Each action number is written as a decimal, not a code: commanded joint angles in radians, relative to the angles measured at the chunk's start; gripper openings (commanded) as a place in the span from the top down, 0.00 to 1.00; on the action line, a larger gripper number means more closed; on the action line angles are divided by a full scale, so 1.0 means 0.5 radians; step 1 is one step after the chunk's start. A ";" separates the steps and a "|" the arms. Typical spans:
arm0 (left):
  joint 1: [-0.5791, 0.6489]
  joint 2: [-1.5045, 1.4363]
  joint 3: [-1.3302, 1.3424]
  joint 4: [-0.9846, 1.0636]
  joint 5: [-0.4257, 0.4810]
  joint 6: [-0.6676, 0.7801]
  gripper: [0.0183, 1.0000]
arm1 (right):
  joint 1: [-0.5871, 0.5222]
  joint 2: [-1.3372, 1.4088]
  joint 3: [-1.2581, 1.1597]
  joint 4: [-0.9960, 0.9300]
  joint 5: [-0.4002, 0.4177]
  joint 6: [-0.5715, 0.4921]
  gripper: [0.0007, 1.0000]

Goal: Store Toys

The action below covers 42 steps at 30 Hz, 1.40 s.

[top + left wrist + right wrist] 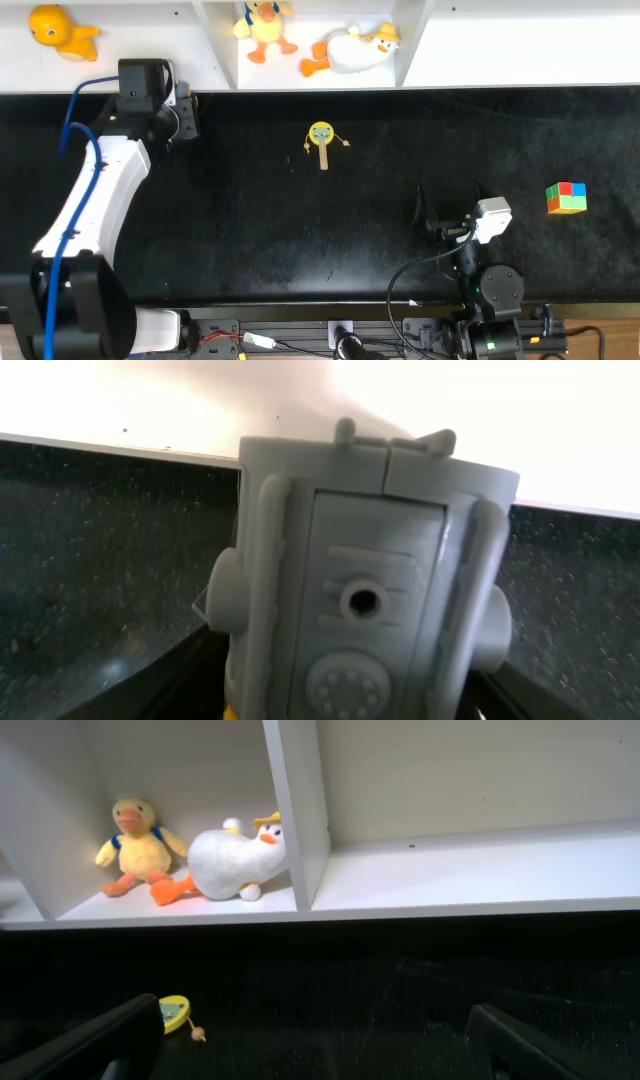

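While your left gripper is clamping the grey toy at the shelf edge, your right gripper is hanging wide open | yellow rattle and colour cube are lying well apart on the mat

1. The left arm stood stretched far up the left side, its white forearm rising to a bent wrist.
2. The left gripper jutted from that wrist toward the middle.
3. The right arm sat folded low, close to its base.
4. The right gripper had its fingers spread wide apart.
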 commanded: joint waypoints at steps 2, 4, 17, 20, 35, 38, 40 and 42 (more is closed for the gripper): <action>-0.011 -0.169 0.141 -0.130 -0.014 -0.012 0.87 | 0.013 -0.018 -0.027 0.010 0.008 -0.005 0.00; -0.011 -0.173 0.141 -0.105 -0.060 -0.011 0.87 | 0.013 -0.018 -0.027 0.010 0.009 -0.005 0.00; -0.011 0.012 0.141 0.562 -0.103 0.100 0.86 | 0.013 -0.018 -0.027 0.010 0.009 -0.005 0.00; -0.011 0.095 0.140 0.702 -0.102 0.100 0.85 | 0.013 -0.018 -0.027 0.010 0.009 -0.005 0.01; -0.011 0.356 0.141 1.013 -0.102 0.098 0.80 | 0.013 -0.018 -0.027 0.010 0.008 -0.005 0.00; -0.011 0.359 0.141 1.015 -0.103 0.098 0.64 | 0.013 -0.018 -0.027 0.010 0.009 -0.005 0.01; -0.011 0.359 0.141 1.013 -0.103 0.098 0.42 | 0.013 -0.018 -0.027 0.010 0.009 -0.005 0.00; -0.011 0.359 0.141 1.013 -0.103 0.098 0.19 | 0.013 -0.018 -0.027 0.010 0.009 -0.005 0.01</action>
